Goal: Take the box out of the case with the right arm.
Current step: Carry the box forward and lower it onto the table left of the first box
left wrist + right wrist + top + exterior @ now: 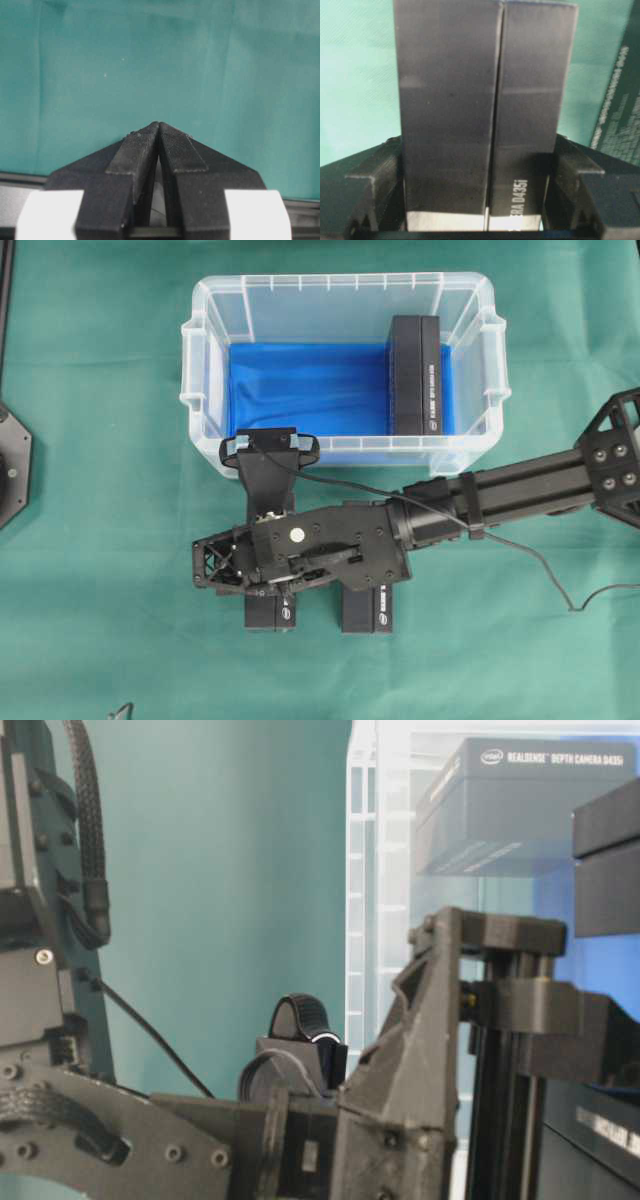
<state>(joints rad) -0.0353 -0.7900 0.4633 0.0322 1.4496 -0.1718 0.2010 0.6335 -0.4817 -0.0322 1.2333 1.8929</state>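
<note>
Green cloth covers the table (90, 540) from edge to edge, and on it stands the case (200, 350), clear plastic with a bright blue bottom. One box (415, 375) is still inside it, standing on edge against the right-hand wall as the overhead view shows it. My right jaws (477, 200) are out over the cloth, in front of the case, and between my right fingers (375, 180) sits another black box (485, 110), its end lettering just readable in my wrist view; the jaws stand fairly wide, spread to that box's width, and I cannot tell whether the pads press it or have slackened off it. A third black box (367, 608) lies just beside it on the cloth, partly hidden under my right arm (520, 490). My left jaws (159, 145) are pinched together, holding nothing, hanging over bare cloth. I judge the risks to be these: if I pull up before the jaws are properly clear, a finger could drag the box I am over and tip it against its neighbour; and when I swing toward the case, my forearm or its cable (530, 560) could catch the near rim and shove the whole case.
</note>
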